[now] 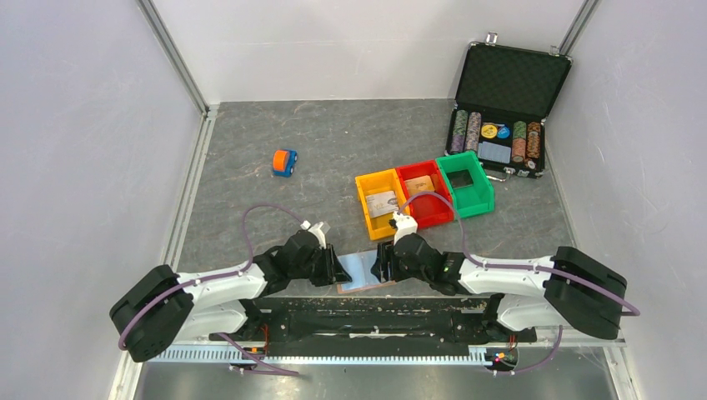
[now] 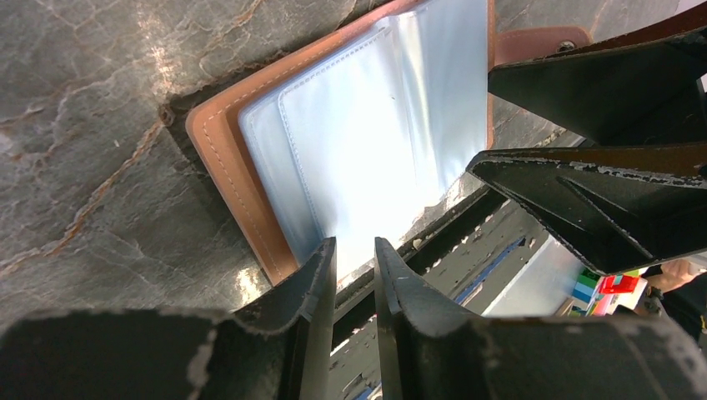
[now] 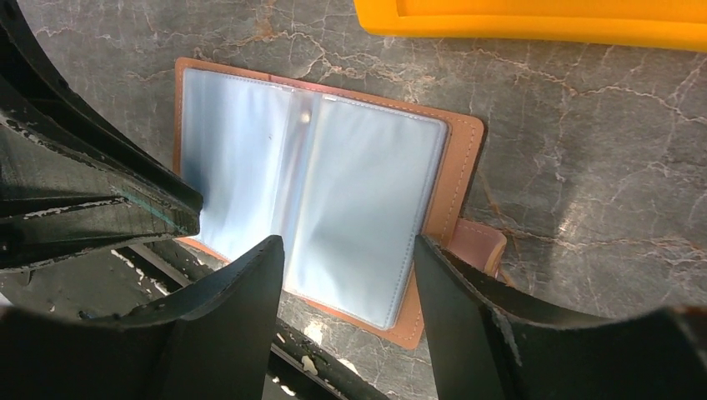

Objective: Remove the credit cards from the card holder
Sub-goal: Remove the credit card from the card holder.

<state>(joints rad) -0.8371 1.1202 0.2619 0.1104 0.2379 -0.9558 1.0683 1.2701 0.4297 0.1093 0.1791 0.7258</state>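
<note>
Left gripper (image 2: 354,250): fingers nearly together with only a slit between, and the near edge of a pale blue-grey clear plastic pocket page (image 2: 367,125) shows in that slit; we cannot tell whether it is pinched. Right gripper (image 3: 350,283): fingers spread wide, holding nothing, straddling the near edge of the right-hand page from above. The reddish-brown leather folding card holder (image 3: 460,171) lies open and flat on the grey stone-look table (image 1: 292,125), directly between both grippers, spine pointing away from the arm bases, pages spreading left and right. Both arms are equally near, and the right has the wider stance. We see nothing in the pockets. What look like credit cards (image 1: 382,202) lie beyond, in the yellow plastic bin (image 1: 367,187) and the red plastic bin (image 1: 417,167).
</note>
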